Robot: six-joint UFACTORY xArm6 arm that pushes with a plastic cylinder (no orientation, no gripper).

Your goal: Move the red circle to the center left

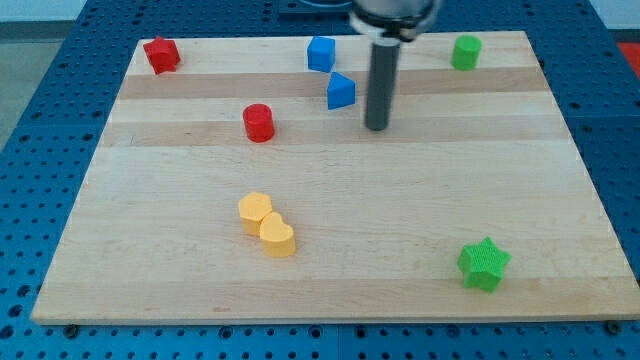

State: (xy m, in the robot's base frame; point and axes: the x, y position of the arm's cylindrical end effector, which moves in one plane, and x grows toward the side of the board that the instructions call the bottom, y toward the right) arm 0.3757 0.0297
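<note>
Camera view: found my tip set down on the counter, just right of the blue triangular block and apart from it. Carried no grasping part on the rod, so had nothing to open, close or hold.

Located the red circle well to the left of my tip and roughly level with it, untouched and short of the center left. Noted the blue cube up-left of my tip, and the red block far to the left at the counter's top corner.

Judged the main risk as catching the blue triangular block on a sweep leftward. Judged an off-center push as likely to roll the red circle sideways off my tip, perhaps down toward the yellow blocks.
</note>
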